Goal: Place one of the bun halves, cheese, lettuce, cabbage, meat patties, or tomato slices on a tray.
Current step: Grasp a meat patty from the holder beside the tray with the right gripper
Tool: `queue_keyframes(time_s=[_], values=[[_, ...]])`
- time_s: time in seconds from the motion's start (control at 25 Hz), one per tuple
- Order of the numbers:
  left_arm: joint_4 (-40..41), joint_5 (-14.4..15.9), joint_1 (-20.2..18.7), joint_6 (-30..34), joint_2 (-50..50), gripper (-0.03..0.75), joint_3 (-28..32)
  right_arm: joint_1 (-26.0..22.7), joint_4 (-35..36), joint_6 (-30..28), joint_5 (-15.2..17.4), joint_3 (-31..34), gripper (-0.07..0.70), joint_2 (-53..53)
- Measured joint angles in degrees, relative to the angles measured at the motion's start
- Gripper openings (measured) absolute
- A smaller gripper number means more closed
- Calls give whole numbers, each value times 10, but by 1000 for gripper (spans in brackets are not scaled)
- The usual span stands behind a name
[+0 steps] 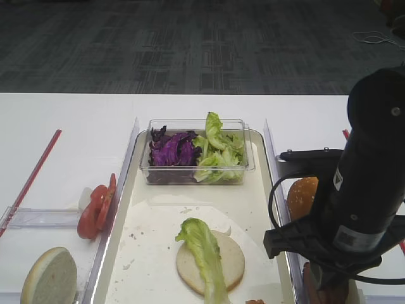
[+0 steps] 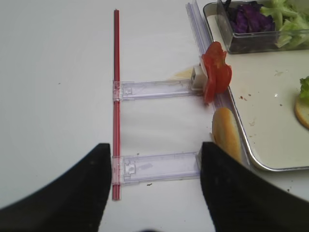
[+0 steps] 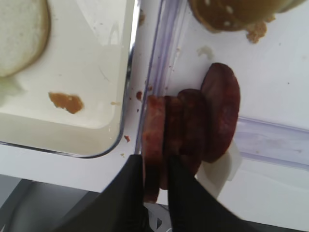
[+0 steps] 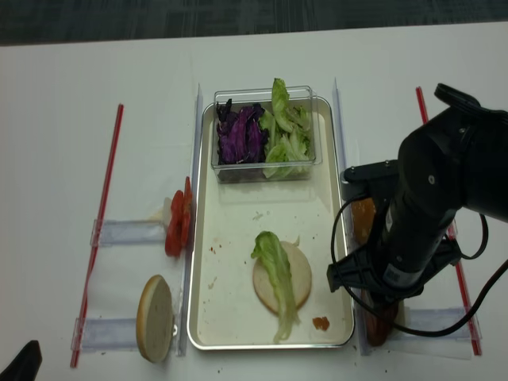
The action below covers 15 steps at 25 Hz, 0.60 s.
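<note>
A row of meat patties [image 3: 219, 116] stands on edge in a clear holder just right of the tray [image 3: 87, 58]. My right gripper [image 3: 155, 166] is shut on the pinker end patty [image 3: 154, 140], one black finger against each face. On the tray [image 1: 145, 253] lies a bun half [image 1: 231, 259] with a long lettuce leaf [image 1: 204, 250] across it. Cabbage [image 1: 172, 149] and more lettuce [image 1: 218, 149] fill a clear box at the tray's far end. Tomato slices [image 1: 95, 206] and another bun half [image 1: 49, 277] stand left of the tray. My left gripper [image 2: 156, 159] hangs open over a clear holder, holding nothing.
A sesame bun top [image 1: 302, 193] sits beyond the patties, right of the tray. A brown sauce blob [image 3: 65, 101] lies in the tray's near right corner. A red strip [image 1: 31, 177] runs along the table's left side. The right arm's black body [image 1: 367, 190] hides the patties from above.
</note>
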Motion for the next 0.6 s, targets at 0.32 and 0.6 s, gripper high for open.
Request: queue_keyframes(time_s=[0.32, 0.6], values=[[0, 0, 0, 0, 0, 391, 0, 0, 0, -12, 1, 0, 81, 0], [0, 0, 0, 0, 0, 391, 0, 0, 1, -14, 3, 0, 79, -5]])
